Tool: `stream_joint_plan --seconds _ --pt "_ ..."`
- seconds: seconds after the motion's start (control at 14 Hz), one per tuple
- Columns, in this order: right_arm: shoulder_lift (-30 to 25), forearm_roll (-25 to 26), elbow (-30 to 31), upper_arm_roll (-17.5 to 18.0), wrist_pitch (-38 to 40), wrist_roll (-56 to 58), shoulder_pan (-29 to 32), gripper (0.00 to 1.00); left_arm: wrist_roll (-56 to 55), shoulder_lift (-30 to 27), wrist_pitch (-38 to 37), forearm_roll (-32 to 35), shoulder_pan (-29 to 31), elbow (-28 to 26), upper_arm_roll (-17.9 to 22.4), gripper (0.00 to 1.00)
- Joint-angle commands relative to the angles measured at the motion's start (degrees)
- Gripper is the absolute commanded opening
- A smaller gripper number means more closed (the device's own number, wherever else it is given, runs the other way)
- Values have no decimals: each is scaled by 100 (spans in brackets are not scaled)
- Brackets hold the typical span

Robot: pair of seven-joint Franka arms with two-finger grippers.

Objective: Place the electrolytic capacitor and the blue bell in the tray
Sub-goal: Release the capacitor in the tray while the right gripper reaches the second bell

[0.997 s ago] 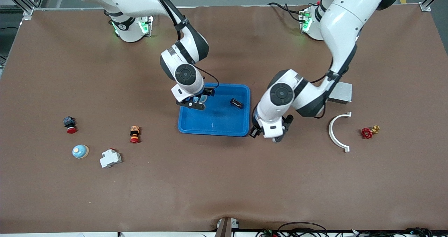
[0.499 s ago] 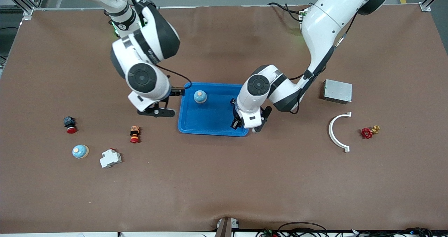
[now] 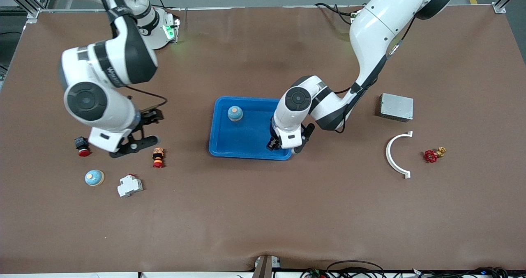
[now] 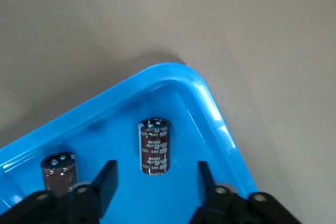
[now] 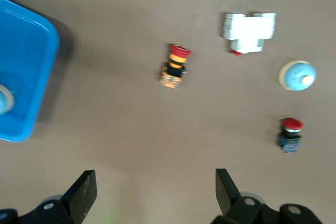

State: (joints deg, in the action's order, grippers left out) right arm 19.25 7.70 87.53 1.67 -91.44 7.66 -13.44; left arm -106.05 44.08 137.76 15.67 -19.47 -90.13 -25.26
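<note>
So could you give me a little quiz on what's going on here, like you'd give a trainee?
1. True or false: a blue bell sits in the tray.
2. What lies in the tray between the left gripper's open fingers? A) a capacitor B) a red valve C) a white clip
3. In a few words: what is the open right gripper over?

Key: 1 true. 2 A; it lies loose, touching neither finger. 3 The bare table, toward the right arm's end, near an orange push button.
</note>
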Motion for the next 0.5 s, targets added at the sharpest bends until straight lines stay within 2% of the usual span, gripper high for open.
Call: stream_joint_plan --seconds 0.0,0.14,0.43 --pt "-114 153 106 123 -163 576 515 100 -48 -311 -240 147 92 57 73 100" --pt "-105 144 325 132 -575 1068 964 100 249 -732 -590 182 329 66 82 100" --pt "-9 152 757 123 -1927 2622 1755 100 1646 -1375 -1268 103 1005 66 21 100"
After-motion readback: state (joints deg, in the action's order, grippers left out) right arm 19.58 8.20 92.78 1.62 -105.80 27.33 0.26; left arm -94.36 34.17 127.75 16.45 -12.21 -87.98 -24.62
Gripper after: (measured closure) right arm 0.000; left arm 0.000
